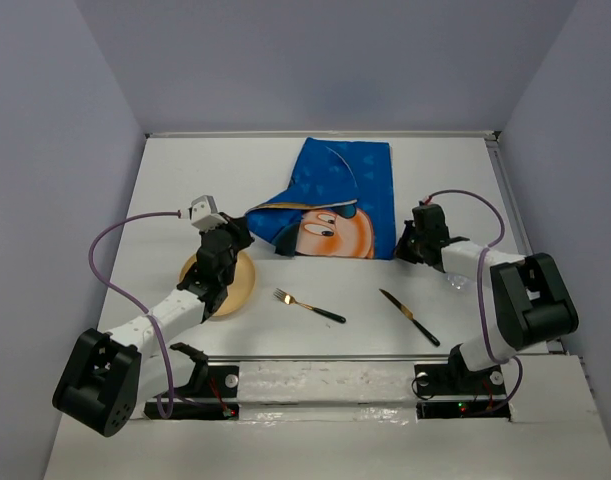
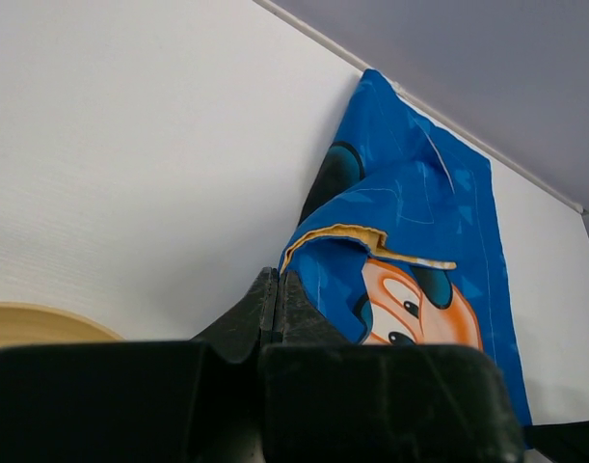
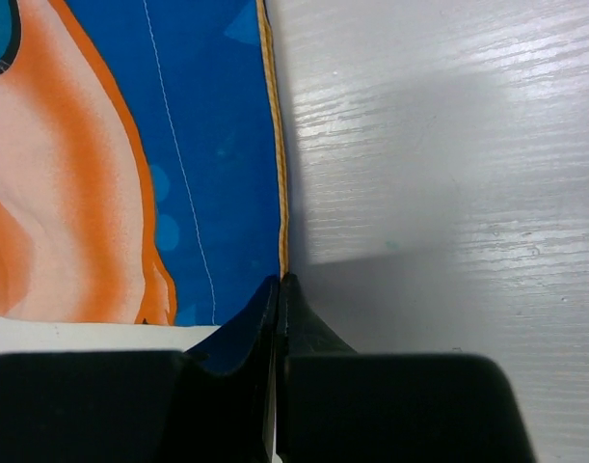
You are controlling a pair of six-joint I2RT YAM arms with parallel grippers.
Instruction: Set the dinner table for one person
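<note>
Lavender walls (image 1: 315,60) close in the dinner table (image 1: 185,190), a plain white top that fills the floor of the enclosure and carries everything else.

Overhead view:
- Blue cartoon placemat (image 1: 360,190) lies at the far centre of the table, its left near corner folded up and over, blue underside showing.
- Both arms reach to the mat's near edge, one at each side.
- Tan plate (image 1: 240,285) sits at the near left, partly under the left arm.
- Fork (image 1: 307,305) and knife (image 1: 409,316) lie bare on the table near the middle, well apart from each other and from the mat.
- Jaw state cannot be read from up here.

Left wrist view:
- Left gripper (image 2: 278,285) has its jaws pressed flat together, no gap, on the mat's left near edge.
- The lifted fold with its yellow hem shows clearly just past the tips.
- A sliver of the plate's rim sits at the lower left.
- Fork and knife are out of frame.

Right wrist view:
- Right gripper (image 3: 278,289) is likewise closed tight, on the mat's right near corner; the yellow hem runs straight into the seam between the fingers.
- The mat lies flat on this side.
- White tabletop is to the right of the hem.
- Nothing else is in frame.
</note>
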